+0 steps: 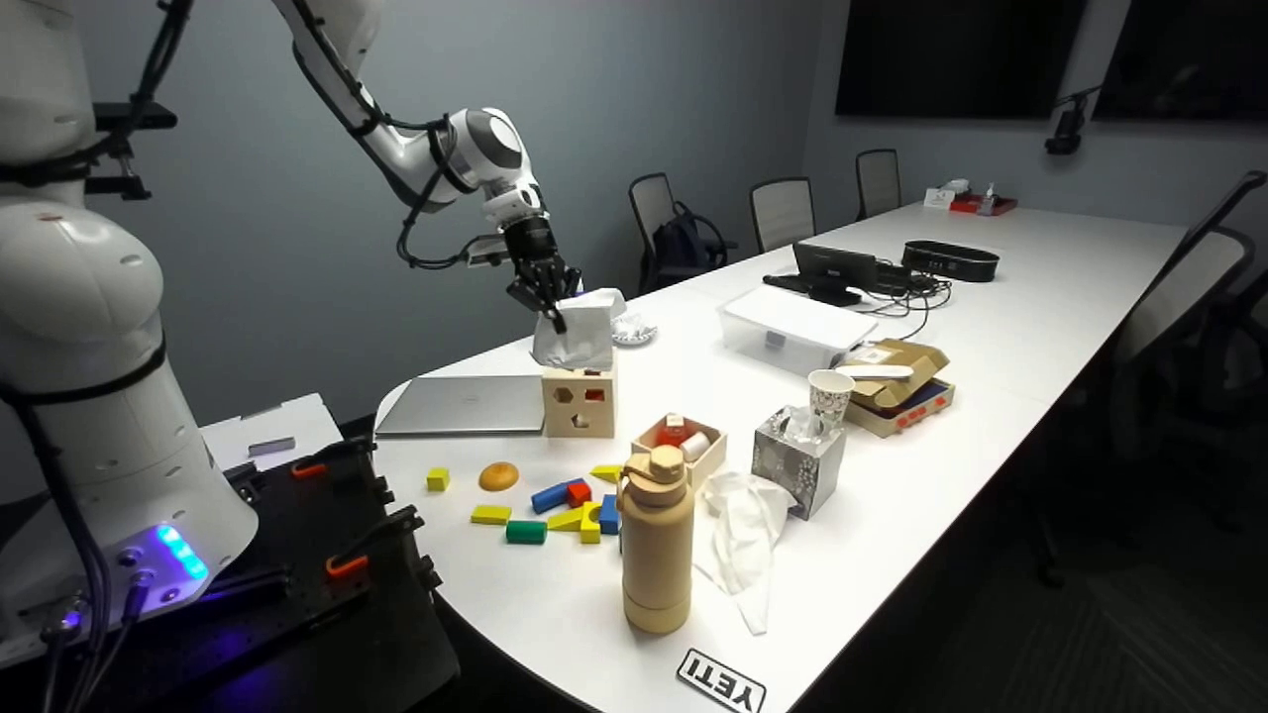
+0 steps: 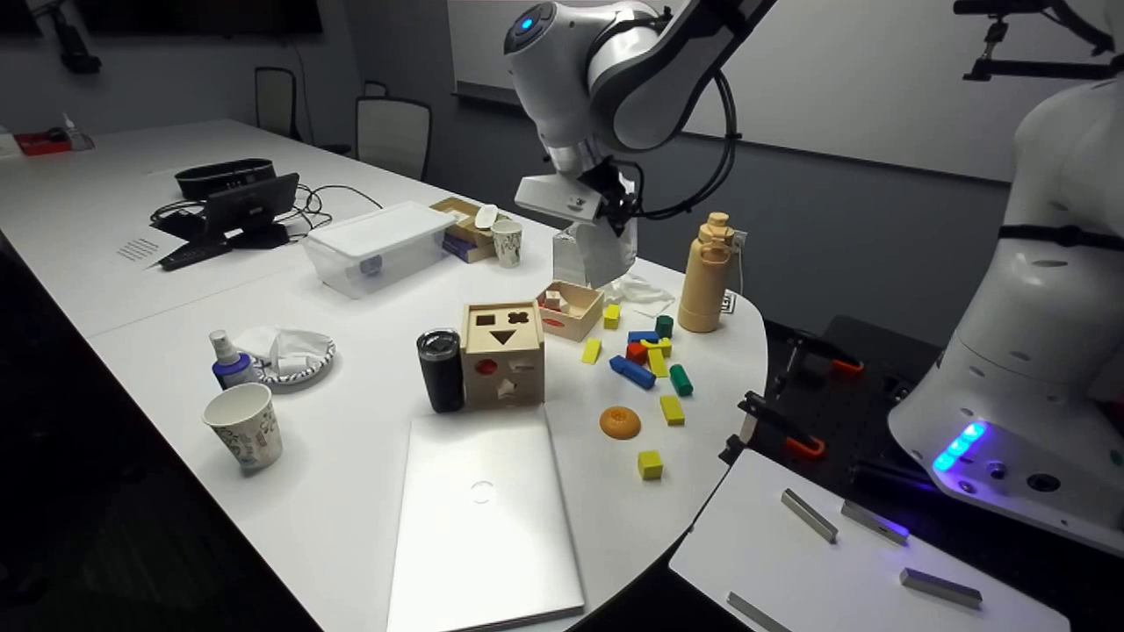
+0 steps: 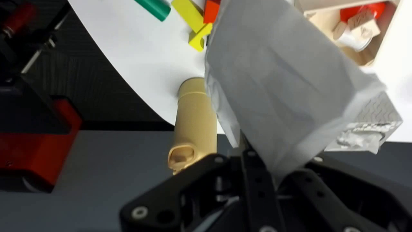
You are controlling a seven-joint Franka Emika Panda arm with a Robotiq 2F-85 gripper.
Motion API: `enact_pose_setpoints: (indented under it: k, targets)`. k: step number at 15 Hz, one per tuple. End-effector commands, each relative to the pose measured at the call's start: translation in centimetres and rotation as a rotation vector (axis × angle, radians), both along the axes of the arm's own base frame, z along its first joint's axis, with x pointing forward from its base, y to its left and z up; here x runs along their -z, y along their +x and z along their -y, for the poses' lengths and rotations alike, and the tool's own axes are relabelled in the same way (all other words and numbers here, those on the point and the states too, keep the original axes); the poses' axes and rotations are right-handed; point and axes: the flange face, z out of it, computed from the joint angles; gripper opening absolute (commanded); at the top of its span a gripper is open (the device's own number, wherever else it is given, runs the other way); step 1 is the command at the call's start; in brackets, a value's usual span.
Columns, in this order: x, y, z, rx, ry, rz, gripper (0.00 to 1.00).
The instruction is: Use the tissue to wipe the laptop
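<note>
The silver-grey laptop lies flat with its lid closed in both exterior views point(image 1: 466, 404) point(image 2: 487, 518). The wrist view does not show it. My gripper point(image 1: 558, 319) is shut on a white tissue point(image 1: 580, 335), also visible in an exterior view point(image 2: 610, 254). In the wrist view the tissue point(image 3: 283, 71) spreads out from between the fingers point(image 3: 267, 161) and hangs in the air. The gripper is above the table near the bottle and tissue box, apart from the laptop. The tissue hides part of the fingertips.
A wooden shape block point(image 2: 527, 386) and a black tumbler point(image 2: 442, 377) stand at the laptop's edge. A tan bottle point(image 1: 656, 545), a tissue box point(image 1: 792, 465), another crumpled tissue point(image 1: 743, 535), a wooden tray point(image 2: 575, 320) and several toy blocks lie around. A paper cup point(image 2: 250, 430) stands nearby.
</note>
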Motion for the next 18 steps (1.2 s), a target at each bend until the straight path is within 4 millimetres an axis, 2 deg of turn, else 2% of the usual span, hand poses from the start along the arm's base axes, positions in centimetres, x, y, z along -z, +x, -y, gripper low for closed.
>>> enact_pose_setpoints:
  k: [1, 5, 6, 10, 14, 18]
  targets:
    - [-1.1, 1.1, 3.7, 0.069, -0.078, 0.038, 0.00]
    - [-0.3, 3.3, 9.7, 0.102, -0.080, 0.062, 0.00]
    - [-0.1, 4.2, 11.7, 0.120, -0.078, 0.070, 0.00]
    - [0.4, 7.3, 17.5, 0.166, -0.060, 0.086, 0.00]
    - [1.5, 10.7, 22.0, 0.159, -0.046, 0.091, 0.00]
    - [3.5, 13.6, 25.1, 0.168, -0.002, 0.082, 0.00]
